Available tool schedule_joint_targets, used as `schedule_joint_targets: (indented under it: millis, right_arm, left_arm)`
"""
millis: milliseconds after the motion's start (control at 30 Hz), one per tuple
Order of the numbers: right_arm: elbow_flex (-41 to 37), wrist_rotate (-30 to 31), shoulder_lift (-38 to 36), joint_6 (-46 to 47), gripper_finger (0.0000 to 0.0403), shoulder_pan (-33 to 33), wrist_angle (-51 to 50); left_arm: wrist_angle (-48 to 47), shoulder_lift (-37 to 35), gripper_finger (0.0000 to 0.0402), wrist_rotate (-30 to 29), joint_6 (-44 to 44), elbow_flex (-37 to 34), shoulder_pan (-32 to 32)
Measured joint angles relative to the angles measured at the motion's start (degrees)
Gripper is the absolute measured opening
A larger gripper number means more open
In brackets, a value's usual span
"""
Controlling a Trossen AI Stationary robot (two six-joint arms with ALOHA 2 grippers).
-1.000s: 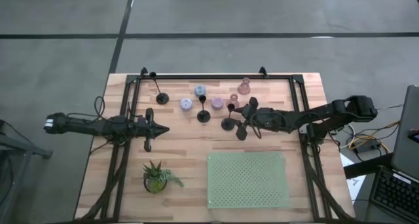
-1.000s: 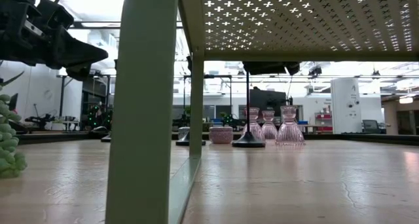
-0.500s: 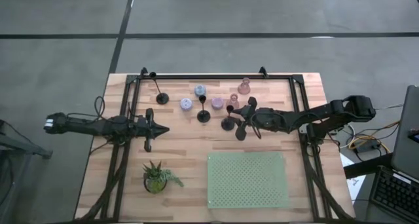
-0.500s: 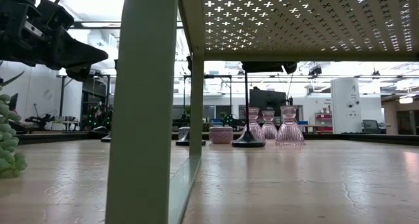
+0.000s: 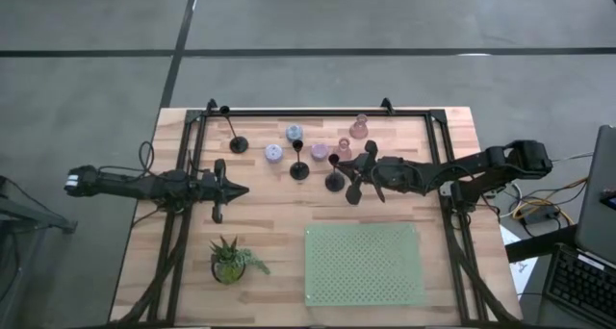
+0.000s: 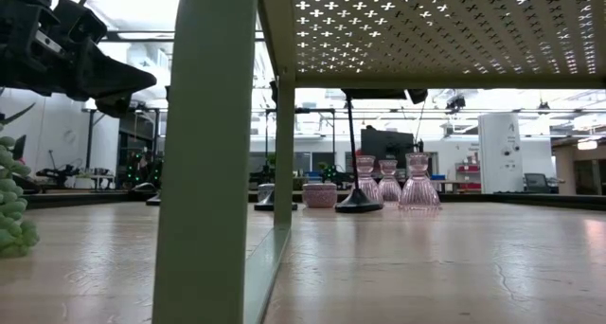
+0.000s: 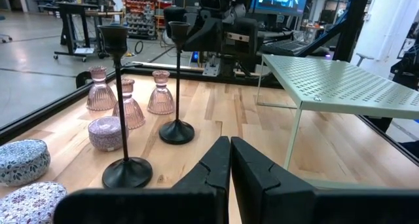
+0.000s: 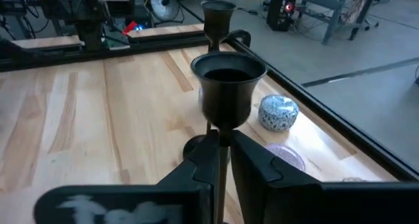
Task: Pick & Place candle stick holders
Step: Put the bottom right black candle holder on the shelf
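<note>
Wooden table (image 5: 289,218) holds three black holders (image 5: 299,170), three pink (image 5: 358,127)

Lab: concrete floor (image 5: 385,16), equipment racks (image 7: 78,14).

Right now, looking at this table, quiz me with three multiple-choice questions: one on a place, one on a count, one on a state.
1. Where is the potted plant? A on the green perforated shelf; B on the wood beside that shelf; C hanging from an arm.
2. How many pink holders are there? A three; B one; C six.
3. What is the right pincer doing? A open above the plant; B resting on the shelf; C shut on a black holder.
Key: B, its pot stands on bare wood; A, the left wrist view shows three; C, it clamps the stem under the cup.
</note>
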Motion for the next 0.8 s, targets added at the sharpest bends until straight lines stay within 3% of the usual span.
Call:
schedule_joint_targets:
  millis: [167, 533, 800]
  right_arm:
    - [-0.1, 0.0, 0.0, 1.8, 0.0042, 0.0, -3.7]
    - [-0.1, 0.0, 0.0, 2.5, 0.0147, -1.1, 0.2]
    - [-0.2, 0.2, 1.4, 3.3, 0.0180, -2.4, -0.5]
  left_arm:
    - [0.0, 0.0, 0.0016, 0.0, 0.0, 0.0, 0.0]
    - [0.0, 0.0, 0.0016, 0.0, 0.0, 0.0, 0.0]
    - [0.0, 0.0, 0.0016, 0.0, 0.0, 0.0, 0.0]
